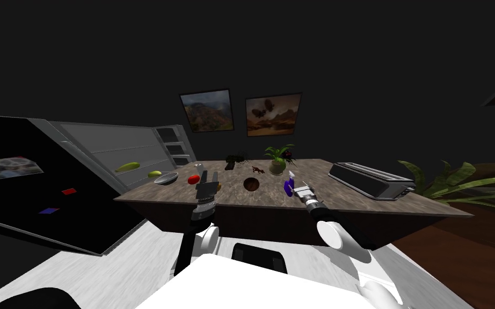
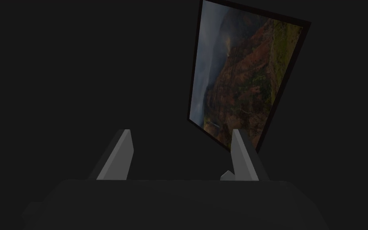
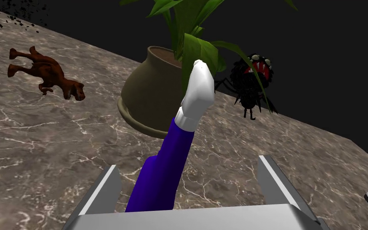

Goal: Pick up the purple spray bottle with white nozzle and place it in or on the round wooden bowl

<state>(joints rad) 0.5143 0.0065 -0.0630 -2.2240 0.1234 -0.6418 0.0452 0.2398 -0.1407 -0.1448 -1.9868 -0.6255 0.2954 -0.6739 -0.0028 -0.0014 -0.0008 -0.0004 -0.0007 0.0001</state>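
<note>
Risks toppling the purple spray bottle (image 3: 167, 167), standing on the worktop (image 3: 39, 159) between the spread, unclamped fingers (image 3: 103, 191) of the right claw (image 3: 188, 163), into the plant pot (image 3: 147, 96) just beyond if one finger touches first, with the bowl (image 1: 251, 184) near on its left and the left claw (image 2: 181, 133) idle, fingers apart.

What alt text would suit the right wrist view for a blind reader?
A purple spray bottle sits between the open fingers of the right gripper on a veined brown counter. Behind it are a potted plant, a brown animal figure and a black spider.
</note>
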